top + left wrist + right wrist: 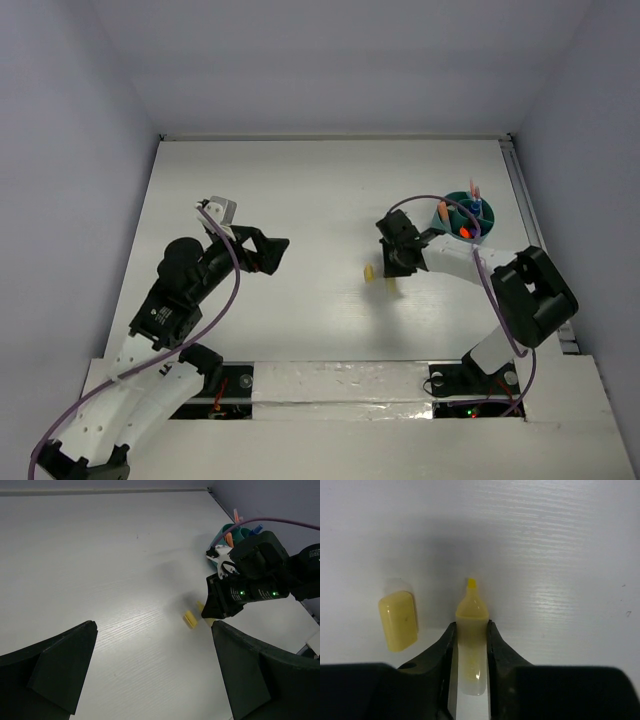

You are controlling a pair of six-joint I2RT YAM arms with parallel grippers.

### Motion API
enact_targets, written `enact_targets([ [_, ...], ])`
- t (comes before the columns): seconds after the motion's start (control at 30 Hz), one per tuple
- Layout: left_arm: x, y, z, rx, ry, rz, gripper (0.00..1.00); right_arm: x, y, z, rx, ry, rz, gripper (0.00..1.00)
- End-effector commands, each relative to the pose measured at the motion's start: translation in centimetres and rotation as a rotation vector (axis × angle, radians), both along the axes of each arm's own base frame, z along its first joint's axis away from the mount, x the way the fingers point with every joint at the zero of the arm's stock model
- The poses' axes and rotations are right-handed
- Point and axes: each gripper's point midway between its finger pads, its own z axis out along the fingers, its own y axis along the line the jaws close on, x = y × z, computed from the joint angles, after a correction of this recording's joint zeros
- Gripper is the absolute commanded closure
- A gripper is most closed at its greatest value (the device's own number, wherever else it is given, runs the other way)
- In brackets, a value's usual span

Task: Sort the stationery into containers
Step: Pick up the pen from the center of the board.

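My right gripper is shut on a yellow marker with its tip bare, held low over the white table. A loose yellow cap lies just to its left. From above, the right gripper is left of the round teal organiser, with the marker and cap below it. The organiser holds an orange item, a blue-white pen and a thin pink pen. My left gripper is open and empty, left of the cap.
The organiser stands near the table's right edge, where a metal rail runs along it. White walls enclose the table on the far side and both flanks. A purple cable loops from the right arm over the organiser.
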Motion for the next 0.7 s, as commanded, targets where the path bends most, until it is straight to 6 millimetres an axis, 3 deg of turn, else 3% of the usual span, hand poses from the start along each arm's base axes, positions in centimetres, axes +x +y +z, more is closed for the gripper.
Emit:
enact_targets([
  [0.0, 0.0, -0.6, 1.5, -0.028, -0.042, -0.032, 0.01, 0.7, -0.3, 0.6, -0.033, -0.034, -0.037, 0.86],
  [0.1, -0.3, -1.0, 1.6, -0.040, -0.037, -0.060, 0.01, 1.7, -0.5, 2.8, -0.026, -0.105, -0.056, 0.91],
  [0.23, -0.6, -1.6, 1.6, -0.050, -0.038, -0.097, 0.01, 3.5, 1.1, 8.1, 0.094, -0.251, -0.041, 0.93],
  [0.27, -0.7, -1.8, 1.7, -0.052, -0.042, -0.114, 0.01, 4.4, 2.3, 10.6, 0.171, -0.332, -0.021, 0.93],
  [0.43, -0.8, -2.6, 1.2, -0.047, -0.022, -0.159, 0.04, 5.3, 9.3, 18.2, 0.542, -0.477, 0.121, 0.93],
  [0.57, -0.6, -2.9, 0.5, -0.034, 0.003, -0.166, 0.06, 5.7, 15.3, 22.9, 0.734, -0.550, 0.220, 0.93],
  [0.6, -0.5, -3.0, 0.2, -0.031, 0.012, -0.170, 0.06, 5.5, 16.6, 23.5, 0.768, -0.549, 0.249, 0.93],
  [0.63, -0.5, -3.1, 0.2, -0.030, 0.015, -0.172, 0.06, 5.4, 18.2, 22.7, 0.786, -0.522, 0.270, 0.93],
  [0.67, -0.4, -3.1, 0.1, -0.030, 0.021, -0.170, 0.06, 5.6, 19.5, 24.5, 0.853, -0.543, 0.280, 0.93],
])
